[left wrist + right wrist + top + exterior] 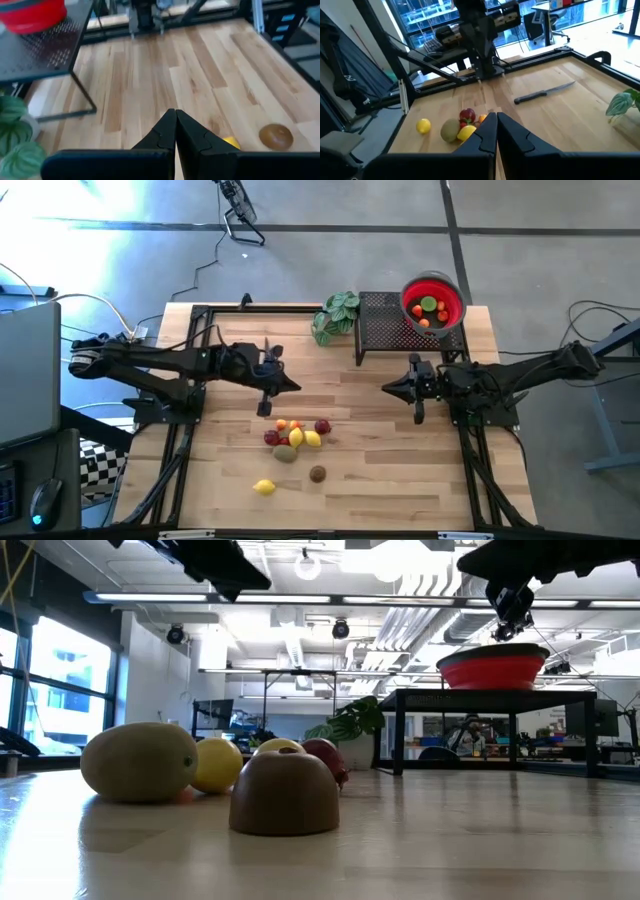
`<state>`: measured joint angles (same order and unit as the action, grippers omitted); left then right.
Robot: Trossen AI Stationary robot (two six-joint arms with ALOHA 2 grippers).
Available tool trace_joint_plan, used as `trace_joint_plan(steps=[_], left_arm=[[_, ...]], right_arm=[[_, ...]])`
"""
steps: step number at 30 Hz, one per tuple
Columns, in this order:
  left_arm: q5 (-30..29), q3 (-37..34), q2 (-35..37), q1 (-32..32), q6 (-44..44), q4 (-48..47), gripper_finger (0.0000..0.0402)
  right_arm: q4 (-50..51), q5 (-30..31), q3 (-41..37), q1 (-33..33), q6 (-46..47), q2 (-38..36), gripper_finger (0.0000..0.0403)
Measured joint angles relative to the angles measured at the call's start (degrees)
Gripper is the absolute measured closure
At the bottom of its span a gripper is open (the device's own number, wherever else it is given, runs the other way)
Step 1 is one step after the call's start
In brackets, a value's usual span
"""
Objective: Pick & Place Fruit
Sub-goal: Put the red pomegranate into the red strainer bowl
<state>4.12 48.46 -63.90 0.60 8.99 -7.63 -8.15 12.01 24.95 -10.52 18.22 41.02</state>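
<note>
Several small toy fruits (297, 434) lie clustered on the wooden table's middle, with a brown one (317, 473) and a yellow one (264, 487) apart toward the near edge. More fruit lies in the red bowl (432, 305), which stands on a black mesh stand (385, 328) at the far right. My left gripper (296, 385) hangs shut above the table, left of centre and just beyond the cluster. My right gripper (386, 388) hangs shut opposite it, near the stand. Both point toward each other, and nothing is between their fingers (176, 120) (496, 122).
A green leafy plant (335, 316) stands at the far edge, left of the stand. The stand's thin legs (82, 92) reach down to the boards. Bare boards lie between the two grippers and right of the cluster. A laptop (25, 370) sits off the table's left side.
</note>
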Motion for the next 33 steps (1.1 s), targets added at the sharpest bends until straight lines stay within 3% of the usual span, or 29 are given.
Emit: trace_joint_plan(steps=[5,10,33], left_arm=[[0.58,-5.51,-0.04,0.09,-0.33,7.98,0.04],[0.7,-8.08,-0.04,0.11,-0.75,10.15,0.0401],[0.81,-8.3,-0.04,0.13,-1.88,10.54,0.0401]], right_arm=[[-1.89,-0.02,0.02,0.0,-0.04,2.02,0.0398],[-1.98,-0.02,0.01,0.0,-0.04,2.88,0.0398],[-1.99,-0.15,0.0,0.0,-0.48,2.84,0.0398]])
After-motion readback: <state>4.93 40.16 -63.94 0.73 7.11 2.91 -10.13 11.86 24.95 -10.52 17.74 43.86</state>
